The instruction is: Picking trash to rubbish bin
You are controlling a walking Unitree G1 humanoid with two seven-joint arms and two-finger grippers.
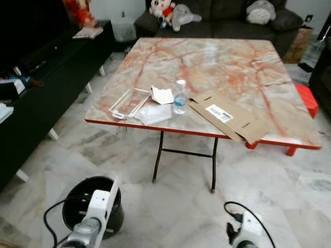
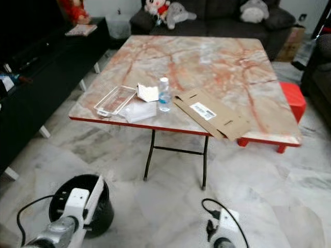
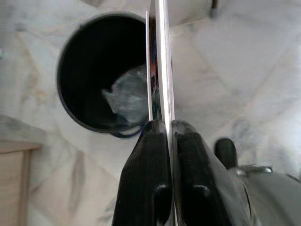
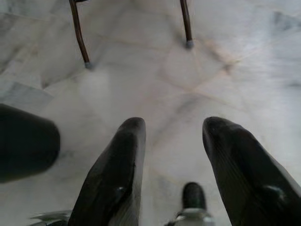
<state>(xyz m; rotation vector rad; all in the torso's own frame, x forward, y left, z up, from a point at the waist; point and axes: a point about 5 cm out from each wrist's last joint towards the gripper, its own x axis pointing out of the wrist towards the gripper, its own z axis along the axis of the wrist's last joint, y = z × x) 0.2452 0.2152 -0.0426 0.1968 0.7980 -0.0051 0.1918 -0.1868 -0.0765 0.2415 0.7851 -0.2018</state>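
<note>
My left gripper (image 3: pixel 168 129) is shut on a thin flat white sheet (image 3: pixel 162 56), held edge-on above the rim of the black rubbish bin (image 3: pixel 89 70) on the floor. Crumpled clear plastic (image 3: pixel 129 96) lies inside the bin. In the left eye view the bin (image 1: pixel 72 201) sits at lower left under my left arm. On the table's near edge lie a clear plastic tray (image 1: pixel 129 102), a folded white paper (image 1: pixel 162 95), a small water bottle (image 1: pixel 180 97), a white wrapper (image 1: pixel 154 112) and a flat cardboard piece (image 1: pixel 227 116). My right gripper (image 4: pixel 174 125) hangs open over bare floor.
The marble-patterned folding table (image 1: pixel 217 57) stands ahead on thin dark legs (image 1: pixel 158 163). A black low cabinet (image 1: pixel 46 88) runs along the left. A dark sofa (image 1: pixel 217 20) with plush toys is behind the table, and a red stool (image 1: pixel 306 101) at the right.
</note>
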